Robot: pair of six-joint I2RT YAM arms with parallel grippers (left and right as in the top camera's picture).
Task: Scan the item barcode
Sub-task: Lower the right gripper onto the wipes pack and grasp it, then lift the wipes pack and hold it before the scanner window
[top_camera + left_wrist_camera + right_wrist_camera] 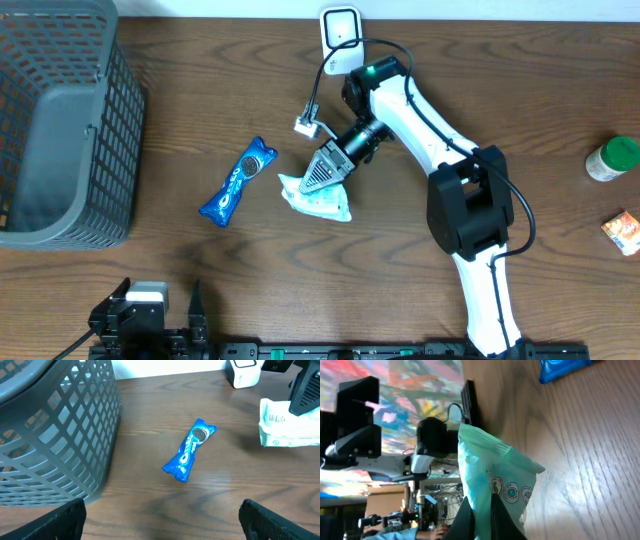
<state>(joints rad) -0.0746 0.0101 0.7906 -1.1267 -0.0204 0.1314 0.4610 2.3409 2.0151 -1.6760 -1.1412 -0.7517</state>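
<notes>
Wood table [200, 270] lies bare across the middle and the right. Only a green-lidded jar [612, 158] and a small orange carton [622, 232] sit at the right edge, well apart from the arms. A grey basket [125, 130] fills the far left corner. A blue pack [238, 181] lies slanted between it and the centre, touching neither the basket nor the pouch.

The white-and-mint pouch [322, 203] is at the table's centre, just right of the blue pack and near of the white scanner [340, 30] at the far edge. Open wood separates pouch and scanner. Whether the pouch's lower edge rests on the table cannot be told.

The right arm rises from the near right, bends at its black elbow, reaches far and left, then folds its wrist back toward the near left. The right gripper [322, 178] is clenched on the pouch's far edge.

The left gripper [161, 515] is raised at the near left, its fingers spread wide and holding nothing, pointed at the blue pack.
</notes>
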